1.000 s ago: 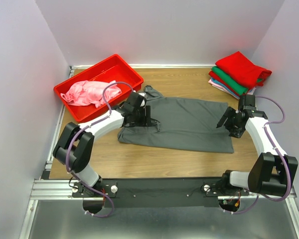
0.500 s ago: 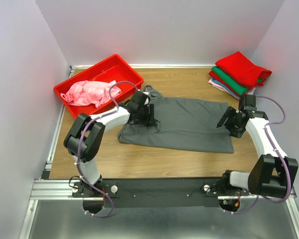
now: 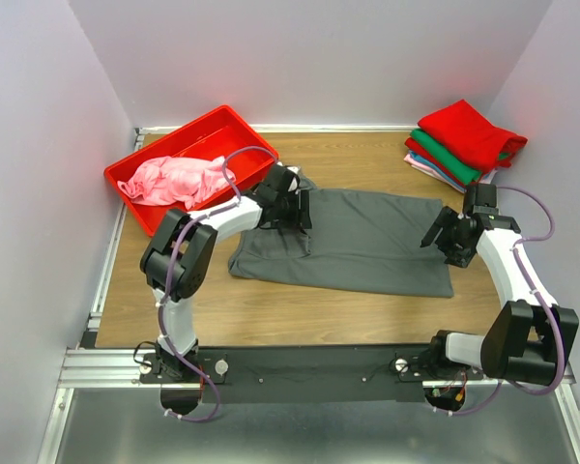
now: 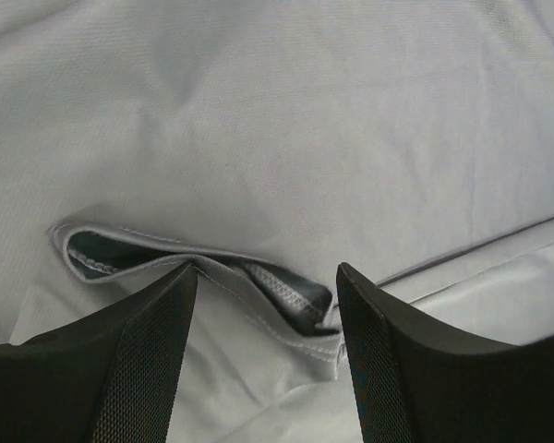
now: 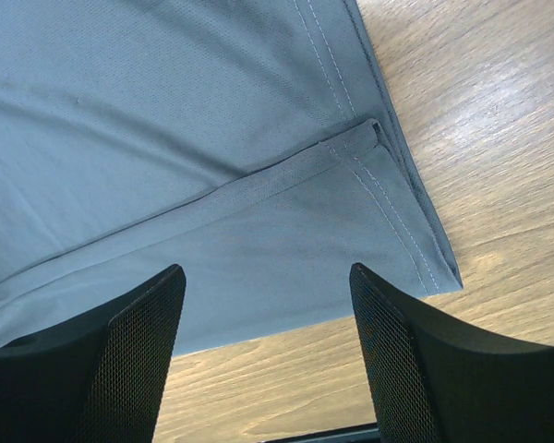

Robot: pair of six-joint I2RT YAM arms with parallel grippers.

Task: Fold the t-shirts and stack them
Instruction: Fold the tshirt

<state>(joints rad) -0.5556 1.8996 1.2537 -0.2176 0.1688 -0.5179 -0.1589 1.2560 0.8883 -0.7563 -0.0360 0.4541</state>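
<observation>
1. Wood-grain brown tabletop [image 3: 271, 309] is carrying everything. Its smooth face is probably letting cloth slide, so any pull should be slow and low.
2. The dark grey t-shirt [image 3: 367, 237] of thin matte knit is lying spread across the middle of the table, collar end left and hem right. The step in hand looks like taking both ends for a fold. Doing it well means pinching at the stitched edges, where the limp cloth is thickest, and lifting both ends together so the panel is not sagging.
3. The red rectangular plastic bin [image 3: 234, 140], rigid and glossy, is sitting at the far left and holding a crumpled pink t-shirt [image 3: 174, 181].
4. The stack of folded t-shirts [image 3: 459, 150] is resting at the far right, with red on top, green beneath and pale pink lowest.
5. The left gripper [image 4: 263, 277] is hovering over the shirt's far left part with its black ribbed fingers spread wide, holding nothing. It should be coming down with one finger sliding under the edge.
6. The right gripper [image 5: 266, 277] is hanging slightly wider open and empty over the near right hem corner, with grey cloth and bare wood both beneath it.
7. A small stitched fold of hem [image 4: 277, 300] is lying between the left fingers, a good spot to pinch.
</observation>
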